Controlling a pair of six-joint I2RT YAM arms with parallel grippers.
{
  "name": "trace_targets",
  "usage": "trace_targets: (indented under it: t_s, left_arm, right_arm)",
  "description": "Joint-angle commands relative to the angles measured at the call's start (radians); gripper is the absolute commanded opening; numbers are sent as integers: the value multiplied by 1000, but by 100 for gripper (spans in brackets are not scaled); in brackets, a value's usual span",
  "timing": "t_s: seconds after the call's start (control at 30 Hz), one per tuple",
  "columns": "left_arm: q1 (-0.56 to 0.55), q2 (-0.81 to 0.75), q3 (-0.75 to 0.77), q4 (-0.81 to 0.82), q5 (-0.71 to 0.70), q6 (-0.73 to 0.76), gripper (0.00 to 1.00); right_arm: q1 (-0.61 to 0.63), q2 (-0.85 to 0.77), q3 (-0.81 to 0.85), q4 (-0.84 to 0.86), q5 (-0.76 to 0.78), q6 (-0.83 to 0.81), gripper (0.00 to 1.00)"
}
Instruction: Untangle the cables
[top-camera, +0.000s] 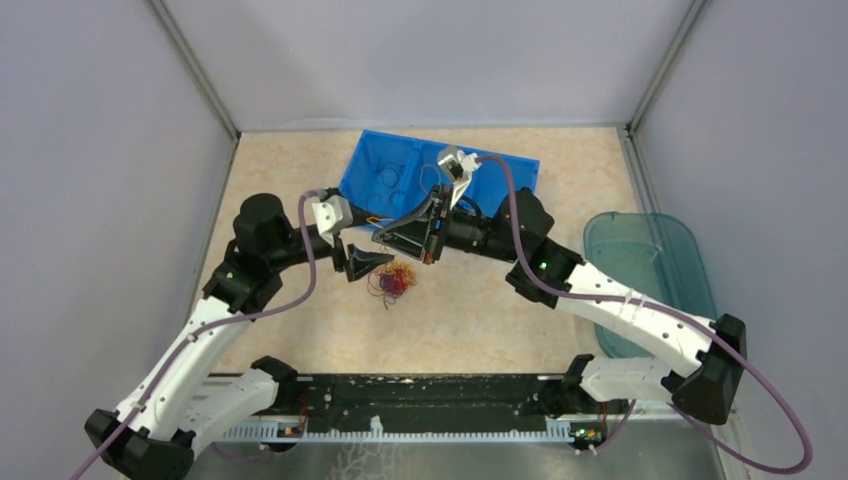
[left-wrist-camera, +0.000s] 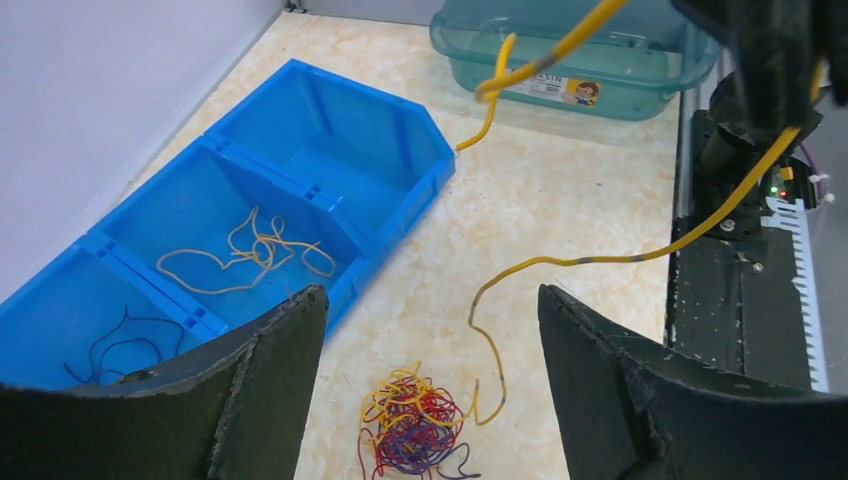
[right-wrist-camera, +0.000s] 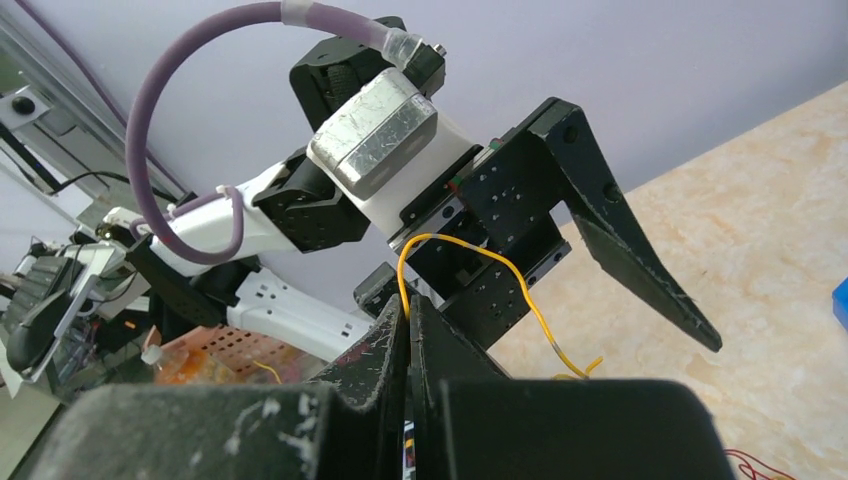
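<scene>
1. Blue plastic bin (left-wrist-camera: 330, 150) toward the far side of the beige table (top-camera: 480, 310); three compartments in a row.
2. Lying loose in the middle compartment, several yellow cables (left-wrist-camera: 250, 255); in the end compartment closest to the left wrist camera, a few dark cables (left-wrist-camera: 110, 350).
3. On the bare tabletop just in front of the bin and apart from it, a small tangle (top-camera: 393, 281) of red, yellow and purple cables.
4. Left gripper (left-wrist-camera: 430, 295) held nearly level, well above the table and that tangle; black fingers (left-wrist-camera: 270, 390) spread wide apart, clamped on nothing.
5. Right gripper (right-wrist-camera: 408, 310) up by the near edge of the bin, close to the left one; fingers pressed together, pinching a single yellow strand (left-wrist-camera: 570, 261).
6. From the pinch, a short free end curling out past one finger of the left gripper, as seen from the right wrist.
7. From the left wrist view, the long part of that strand dropping in a slack curve toward the table, then bending down to the right edge of the tangle; whether hooked into it or only touching, cannot tell.
8. Teal see-through tub (top-camera: 640, 270) at the right side of the table, near the bin but not touching it.
9. Lilac hose (right-wrist-camera: 215, 25) arching over the left wrist.
</scene>
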Motion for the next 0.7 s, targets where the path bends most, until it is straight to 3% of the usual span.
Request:
trace_targets:
  t_s: [0.0,0.17,0.37,0.4,0.67]
  left_arm:
    - [2,-12,14,35,-34,25,86]
    - [2,-21,16,18,31,82,89]
    - [1,52,48,-3,200,-3,76]
    - [1,66,53,0,214,-19,71]
    - [1,79,74,29,219,-102,4]
  right_arm:
    - [-2,-51,5,62,-7,-4,0]
    - [-1,-56,-3,74,-3,0,0]
    - [-1,-38,-11,125,-20,36,0]
    - [-2,-35,-13,132,-19,40,0]
    - [-1,-45,-48,160,-4,48,0]
